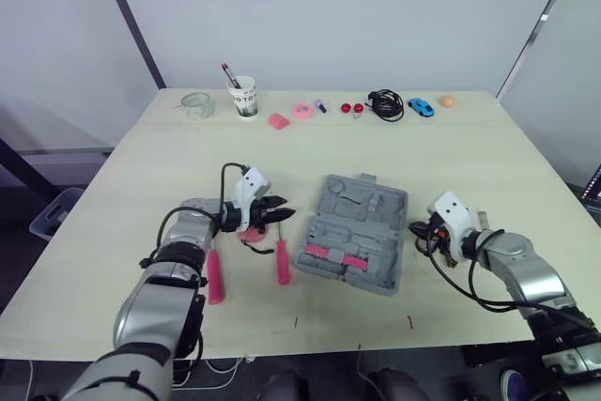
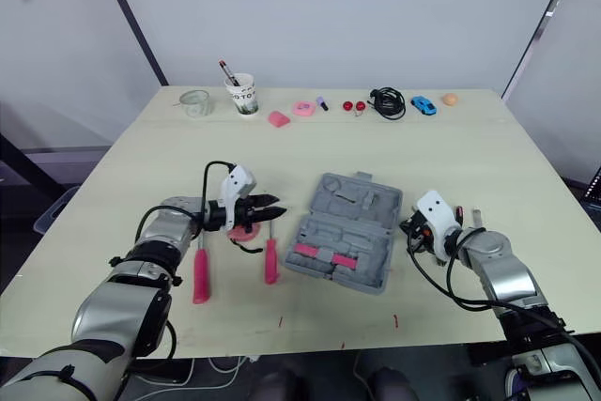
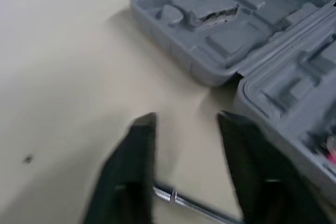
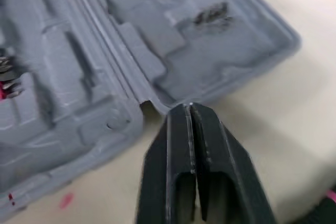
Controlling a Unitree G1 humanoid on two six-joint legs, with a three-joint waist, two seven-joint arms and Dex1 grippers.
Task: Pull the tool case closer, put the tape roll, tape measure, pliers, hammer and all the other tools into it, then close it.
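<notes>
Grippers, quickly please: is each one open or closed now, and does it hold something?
Left gripper: open, holding nothing.
Right gripper: closed, holding nothing, just beside the edge of the tool case.

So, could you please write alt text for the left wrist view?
The open left claw hovers over a beige table, pointing toward an open grey tool case. A thin metal shaft lies on the table under it.
</notes>
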